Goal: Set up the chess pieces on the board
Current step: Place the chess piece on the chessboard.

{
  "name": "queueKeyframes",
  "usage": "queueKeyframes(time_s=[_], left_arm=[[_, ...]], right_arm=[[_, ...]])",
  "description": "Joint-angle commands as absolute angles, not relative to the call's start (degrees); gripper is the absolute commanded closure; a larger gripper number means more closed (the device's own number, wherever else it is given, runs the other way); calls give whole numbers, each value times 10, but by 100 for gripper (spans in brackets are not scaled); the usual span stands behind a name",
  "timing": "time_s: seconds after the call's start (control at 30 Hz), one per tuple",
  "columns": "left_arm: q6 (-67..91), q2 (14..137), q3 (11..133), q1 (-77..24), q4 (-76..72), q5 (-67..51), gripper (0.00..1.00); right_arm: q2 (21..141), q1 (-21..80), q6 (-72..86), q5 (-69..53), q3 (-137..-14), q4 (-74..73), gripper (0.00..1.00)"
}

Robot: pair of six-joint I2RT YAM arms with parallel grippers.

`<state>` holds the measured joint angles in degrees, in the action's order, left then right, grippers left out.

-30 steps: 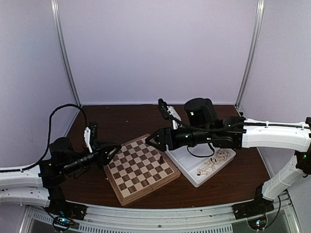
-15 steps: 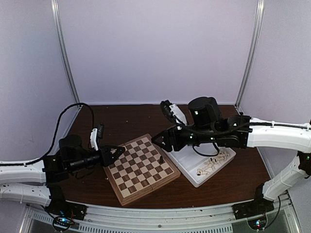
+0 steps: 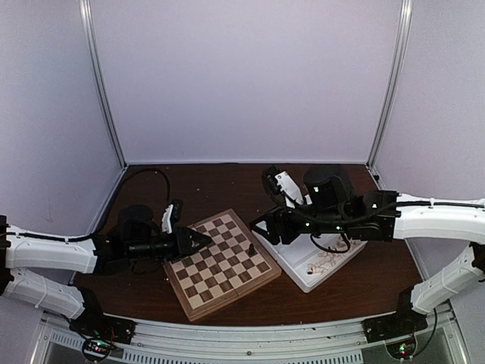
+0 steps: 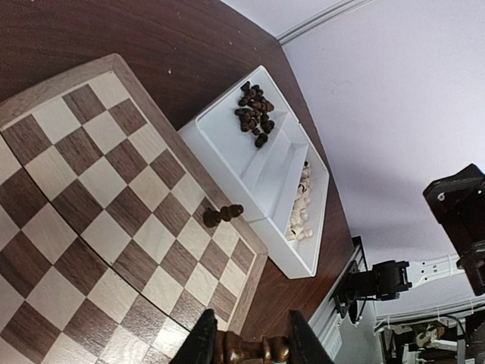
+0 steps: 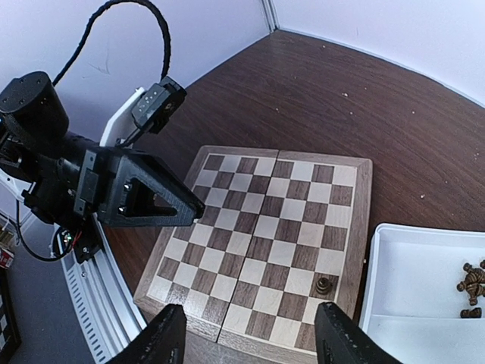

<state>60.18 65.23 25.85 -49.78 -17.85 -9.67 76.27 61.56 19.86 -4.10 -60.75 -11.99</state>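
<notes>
A square wooden board (image 3: 218, 264) with light and dark checks lies at the middle of a dark brown desk (image 3: 189, 193). It is turned so that one corner points toward the arms.

The left pincer (image 4: 249, 327) reaches in from the left and sits over the board's left edge. It is clenched on a dark chess piece (image 4: 242, 351), which lies crosswise between its two fingers.

A second dark piece (image 5: 323, 285) stands upright on the board, on a square in the row along the edge nearest the tray.

The white tray (image 4: 261, 178) lies just beside the board's right edge and has two compartments. A heap of dark chess pieces (image 4: 254, 115) lies in one of them. Pale cream chess pieces (image 4: 301, 206) lie in the other.

The right pincer (image 5: 251, 318) is released, with its fingers spread wide and nothing between them. It hangs in the air above the gap where the board's right edge meets the tray, and its arm stretches across the tray from the right.
</notes>
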Motion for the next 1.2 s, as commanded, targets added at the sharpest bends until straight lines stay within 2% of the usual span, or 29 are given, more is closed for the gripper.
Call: queueKeyframes(time_s=[0.0, 0.3, 0.5, 0.67, 0.73, 0.9, 1.17], left_arm=[[660, 688, 243, -478, -290, -165, 88], [703, 808, 295, -453, -264, -247, 87], [851, 948, 320, -448, -417, -332, 85], [951, 1042, 340, -454, -576, -372, 90], [962, 1055, 339, -456, -597, -372, 90], [940, 1046, 340, -464, -533, -366, 85], [934, 1040, 329, -471, -513, -352, 85]], right_arm=[[754, 612, 202, -12, -596, -108, 39], [784, 612, 182, -20, -583, -73, 39], [815, 621, 119, -51, -598, -107, 39], [815, 626, 115, -48, -550, -58, 41], [815, 627, 123, -47, -535, -40, 41], [815, 631, 140, -49, -516, -18, 41], [846, 643, 145, -51, -490, 26, 42]])
